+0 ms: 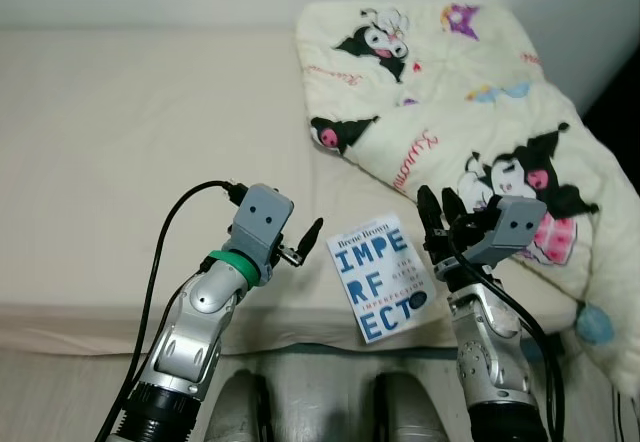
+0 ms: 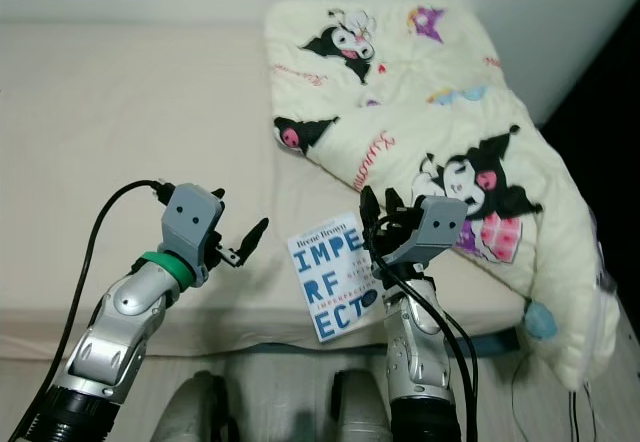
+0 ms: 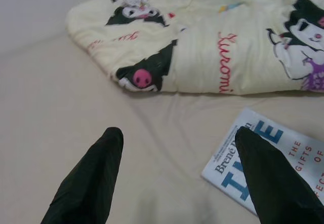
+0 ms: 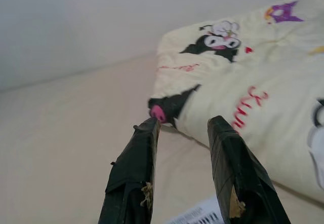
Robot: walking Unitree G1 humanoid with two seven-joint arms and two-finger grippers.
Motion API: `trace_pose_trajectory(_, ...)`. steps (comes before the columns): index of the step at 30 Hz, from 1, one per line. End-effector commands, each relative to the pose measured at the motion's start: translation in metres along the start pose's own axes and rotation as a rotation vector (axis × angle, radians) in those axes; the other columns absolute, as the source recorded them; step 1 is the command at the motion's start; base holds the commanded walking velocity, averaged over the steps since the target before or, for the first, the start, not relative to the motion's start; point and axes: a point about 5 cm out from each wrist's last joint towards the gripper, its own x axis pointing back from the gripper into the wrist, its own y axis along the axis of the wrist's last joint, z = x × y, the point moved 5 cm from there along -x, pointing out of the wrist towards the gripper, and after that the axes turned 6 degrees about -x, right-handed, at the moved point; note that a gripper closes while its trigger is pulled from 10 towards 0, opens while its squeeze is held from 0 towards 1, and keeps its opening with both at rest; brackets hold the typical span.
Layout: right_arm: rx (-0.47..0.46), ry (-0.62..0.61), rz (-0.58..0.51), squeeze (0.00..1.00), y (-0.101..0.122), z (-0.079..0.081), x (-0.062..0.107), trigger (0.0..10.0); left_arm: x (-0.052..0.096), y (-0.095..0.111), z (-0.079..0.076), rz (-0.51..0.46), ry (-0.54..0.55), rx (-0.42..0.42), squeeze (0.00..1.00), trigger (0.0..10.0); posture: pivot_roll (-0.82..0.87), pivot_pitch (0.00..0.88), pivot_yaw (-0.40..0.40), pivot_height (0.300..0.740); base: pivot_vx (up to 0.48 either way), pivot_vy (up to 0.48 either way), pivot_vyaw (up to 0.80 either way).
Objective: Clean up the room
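I am standing at the edge of a bed [image 1: 130, 142] with a plain cream sheet. A book [image 1: 381, 276] lies flat on the bed near the front edge, right in front of me. It has a white cover with big blue letters.

My left claw [image 1: 300, 242] is held up over the bed, just to the left of the book. In my left wrist view its two black fingers [image 3: 88, 183] are spread wide apart, and nothing is between them. The book is near one of those fingers, but the claw is not touching it.

My right claw [image 1: 436, 209] is held up just to the right of the book, by its top corner. Its fingers [image 4: 132, 176] are a little bit apart and point up, with nothing in them.

Behind the book is a soft yellow blanket [image 1: 450, 92] with black and white cartoon characters on it. It is bunched up on the right side of the bed, and part of it hangs over the edge.
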Motion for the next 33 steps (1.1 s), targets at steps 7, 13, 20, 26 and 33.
trace_pose_trajectory(7, 0.075, -0.008, 0.111, 0.0, -0.031, -0.008, 0.014, 10.0, 0.008, -0.045, -0.01, 0.129, -0.017, 0.044, 0.0, 10.0, 0.01, 0.099, 0.048, 0.726, 0.0, 0.0, 0.0)
trace_pose_trajectory(13, 0.156, -0.033, 0.248, 0.0, -0.067, -0.021, 0.036, 10.0, 0.032, -0.108, -0.012, 0.319, 0.014, 0.093, 0.0, 10.0, 0.0, 0.083, 0.026, 0.74, 0.0, 0.0, 0.0)
trace_pose_trajectory(20, 0.204, -0.109, 0.389, 0.0, -0.099, -0.041, 0.06, 10.0, 0.051, -0.143, -0.016, 0.43, 0.034, 0.097, 0.0, 10.0, 0.0, 0.075, 0.014, 0.74, 0.0, 0.0, 0.0)
trace_pose_trajectory(26, 0.204, -0.136, 0.431, 0.0, -0.113, -0.046, 0.073, 10.0, 0.051, -0.148, -0.016, 0.443, 0.048, 0.089, 0.0, 10.0, 0.0, 0.08, 0.011, 0.74, 0.0, 0.0, 0.0)
trace_pose_trajectory(33, 0.204, -0.155, 0.416, 0.0, -0.111, -0.048, 0.072, 10.0, 0.047, -0.144, -0.011, 0.417, 0.062, 0.087, 0.0, 10.0, 0.0, 0.093, 0.018, 0.74, 0.0, 0.0, 0.0)
